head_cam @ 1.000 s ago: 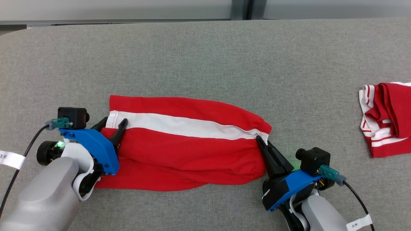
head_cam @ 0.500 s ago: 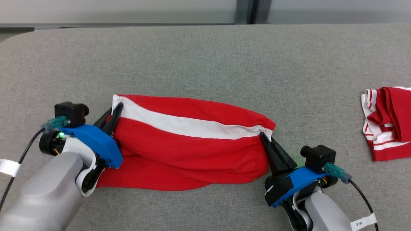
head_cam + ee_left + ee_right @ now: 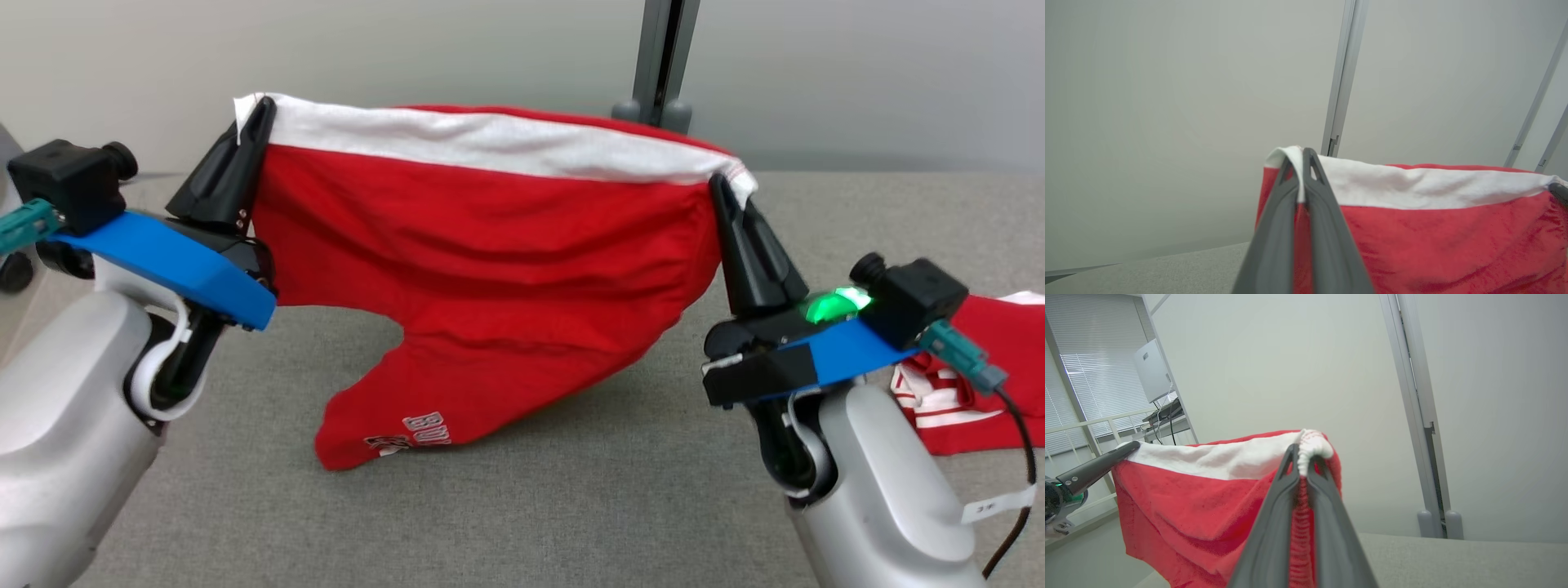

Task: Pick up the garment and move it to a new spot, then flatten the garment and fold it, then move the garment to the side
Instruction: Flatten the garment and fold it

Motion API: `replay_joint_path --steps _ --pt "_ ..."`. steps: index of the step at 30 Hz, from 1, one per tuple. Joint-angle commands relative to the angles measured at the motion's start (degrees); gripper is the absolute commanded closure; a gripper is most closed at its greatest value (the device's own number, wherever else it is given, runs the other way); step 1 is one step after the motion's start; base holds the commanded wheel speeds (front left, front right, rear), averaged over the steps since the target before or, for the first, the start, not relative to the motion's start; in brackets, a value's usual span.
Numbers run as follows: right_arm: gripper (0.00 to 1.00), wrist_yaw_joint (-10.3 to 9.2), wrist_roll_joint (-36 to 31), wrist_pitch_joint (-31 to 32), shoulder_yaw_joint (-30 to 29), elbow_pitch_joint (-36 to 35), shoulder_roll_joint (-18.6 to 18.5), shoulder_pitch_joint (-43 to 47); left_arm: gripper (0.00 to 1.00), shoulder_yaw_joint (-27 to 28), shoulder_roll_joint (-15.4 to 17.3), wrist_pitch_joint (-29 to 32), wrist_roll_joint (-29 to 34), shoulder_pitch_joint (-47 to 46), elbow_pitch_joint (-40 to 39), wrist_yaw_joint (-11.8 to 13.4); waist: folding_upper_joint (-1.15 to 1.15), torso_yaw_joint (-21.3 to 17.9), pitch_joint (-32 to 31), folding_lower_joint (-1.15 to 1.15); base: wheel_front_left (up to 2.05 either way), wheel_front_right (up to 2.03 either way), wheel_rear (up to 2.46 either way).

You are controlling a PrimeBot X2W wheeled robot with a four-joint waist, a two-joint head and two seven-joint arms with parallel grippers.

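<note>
A second ago the red garment with a broad white band (image 3: 490,269) lay flat on the grey felt-covered table (image 3: 531,506), with the left gripper (image 3: 260,114) spread-fingered at the band's left end. Now those fingers are pressed together on the white hem, and the left wrist view shows the cloth pinched between them. The right gripper (image 3: 718,184) keeps its dark fingers clamped on the gathered cuff at the band's other end, as it did before. Both arms have risen, and the head camera has tilted up with them, so the shifted backdrop is the camera's doing. The garment now hangs in the air as a sheet between the grippers. Seen from the head, the left pinch sits at about 10 o'clock and the right at about 2 o'clock, with the white band stretched fairly taut along the top. Its lowest corner, bearing white printed lettering (image 3: 424,429), droops towards 7 o'clock and reaches the table or very near it; which of the two I cannot tell. A second red-and-white striped bundle of cloth (image 3: 971,408) lies on the table at 4 o'clock, behind the right arm. The pick-up looks secured, so carrying the garment to a new spot likely comes next.
</note>
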Motion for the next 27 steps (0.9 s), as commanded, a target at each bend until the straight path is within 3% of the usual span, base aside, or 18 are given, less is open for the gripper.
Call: replay_joint_path --steps 1,7,13,17,21,24,27 --pt "1.0 0.0 -0.71 -0.19 -0.33 -1.52 -0.22 -1.78 1.0 0.34 1.55 -0.18 0.34 0.26 -1.86 0.08 0.0 -0.89 -1.9 0.01 0.0 0.0 0.0" --pt "1.0 0.0 -3.52 0.24 -0.23 -3.56 -0.2 -7.09 1.0 2.79 4.97 2.27 -1.53 -2.17 -9.73 1.47 0.0 -0.8 -3.13 0.01 0.0 0.0 0.0" --pt "1.0 0.0 -8.77 3.18 0.59 -0.83 -1.13 -15.66 1.0 4.16 6.47 4.97 -1.99 -5.77 -11.39 2.45 0.0 -0.51 1.42 0.01 0.0 0.0 0.0" --pt "1.0 0.01 -13.29 2.71 -0.44 4.63 -0.86 -23.94 1.0 5.27 4.94 3.47 -0.36 -10.72 -7.14 2.06 0.0 -0.26 6.0 0.01 0.0 0.0 0.0" --pt "1.0 -0.01 -18.73 0.81 -5.68 9.87 -0.46 -33.53 1.0 6.95 3.23 0.82 3.56 -17.21 -2.7 1.23 0.0 -0.07 10.43 0.01 0.0 0.0 0.0" --pt "1.0 0.01 -21.78 -0.02 -7.05 11.82 0.12 -39.12 1.0 10.59 1.25 -0.15 6.84 -21.25 -0.79 0.64 0.0 0.53 12.57 0.01 0.0 0.0 0.0" --pt "1.0 -0.01 -21.03 -0.15 -7.31 10.32 -0.37 -41.13 1.0 18.94 -1.65 -0.16 10.74 -21.15 -3.13 0.26 0.0 1.0 13.93 0.01 0.0 0.0 0.0"
